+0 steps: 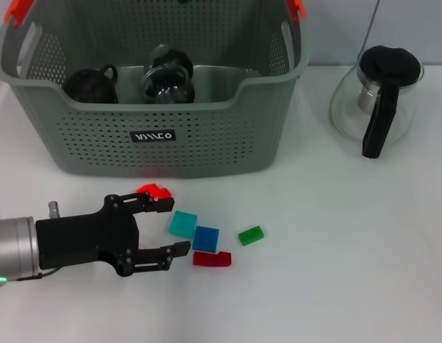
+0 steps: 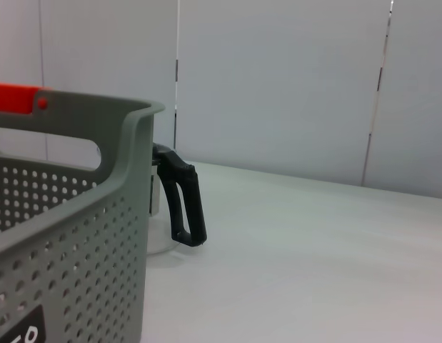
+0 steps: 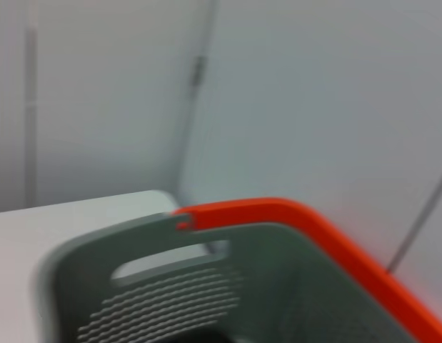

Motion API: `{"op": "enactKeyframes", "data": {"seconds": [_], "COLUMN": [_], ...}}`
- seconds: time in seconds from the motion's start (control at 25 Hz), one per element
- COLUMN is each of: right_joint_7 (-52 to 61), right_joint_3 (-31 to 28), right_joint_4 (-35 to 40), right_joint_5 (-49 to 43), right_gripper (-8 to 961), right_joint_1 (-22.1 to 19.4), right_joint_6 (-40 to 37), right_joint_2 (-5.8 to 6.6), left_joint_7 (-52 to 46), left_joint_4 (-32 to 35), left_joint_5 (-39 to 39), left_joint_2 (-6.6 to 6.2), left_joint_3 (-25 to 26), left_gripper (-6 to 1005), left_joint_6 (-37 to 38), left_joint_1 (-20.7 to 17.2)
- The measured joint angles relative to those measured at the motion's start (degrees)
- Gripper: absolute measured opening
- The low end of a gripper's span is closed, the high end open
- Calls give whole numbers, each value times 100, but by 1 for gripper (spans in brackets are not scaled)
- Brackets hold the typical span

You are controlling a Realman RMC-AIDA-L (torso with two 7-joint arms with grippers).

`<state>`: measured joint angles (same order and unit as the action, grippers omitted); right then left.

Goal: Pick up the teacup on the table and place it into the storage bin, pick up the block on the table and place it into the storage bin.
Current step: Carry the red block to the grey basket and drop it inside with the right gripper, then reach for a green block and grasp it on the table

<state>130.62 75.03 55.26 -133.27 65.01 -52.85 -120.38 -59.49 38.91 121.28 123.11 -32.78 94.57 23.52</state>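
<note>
Counter [image 1: 363, 271]: a white surface carrying everything in the scene. Storage bin [image 1: 156, 136]: a grey-green perforated basket with orange-red handle tips, at the far left of the counter; two dark teacup-like vessels [image 1: 92, 84] and [image 1: 168, 77] already lie inside it, so the teacup half of the task appears done. Glass pot [image 1: 374, 103]: clear body, black lid and handle, well apart to the right of the bin and no part of the task.

Left tool [image 1: 166, 227]: black, low over the counter in front of the bin, fingers spread wide and holding nothing. Right tool: not seen in the head view; its wrist camera looks down on the bin's rim and orange handle, so it seems to hang above the bin, and its fingers cannot be judged.

Blocks: a red one [image 1: 156, 191] by the upper finger, a teal one [image 1: 183, 224] just ahead of the fingertips, then blue [image 1: 206, 238], dark red [image 1: 212, 259] and green [image 1: 250, 235] pieces close together.

Judged step: the right tool brings a thing to the bin to let it go, while the left tool waits. The teal and blue blocks almost touch; for a later pick the fingers should straddle one block only, settle low, close squarely on its flat sides, and lift clear of the bin's front wall.
</note>
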Motion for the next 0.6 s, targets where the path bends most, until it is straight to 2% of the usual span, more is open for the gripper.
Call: {"op": "enactKeyframes", "data": {"seconds": [0.24, 0.36, 0.48, 0.6], "right_joint_7": [18, -31, -306, -850], "right_joint_3": [156, 204, 229, 236], "right_joint_4": [5, 496, 1250, 2135], "right_joint_5": [5, 78, 430, 1135], "right_gripper": [122, 246, 352, 420], "right_joint_1": [-139, -408, -928, -1703], "right_joint_6": [244, 34, -298, -928], "right_joint_2": [-4, 0, 0, 10], "left_joint_7": [-23, -24, -26, -27], "left_joint_4": [2, 3, 3, 3], "left_joint_5": [3, 4, 3, 1], "left_joint_2": [-26, -36, -40, -41], "left_joint_3": [8, 22, 25, 27], "left_gripper": [759, 759, 759, 759], "left_joint_6": [9, -6, -1, 13], "left_joint_1": [20, 32, 39, 39]}}
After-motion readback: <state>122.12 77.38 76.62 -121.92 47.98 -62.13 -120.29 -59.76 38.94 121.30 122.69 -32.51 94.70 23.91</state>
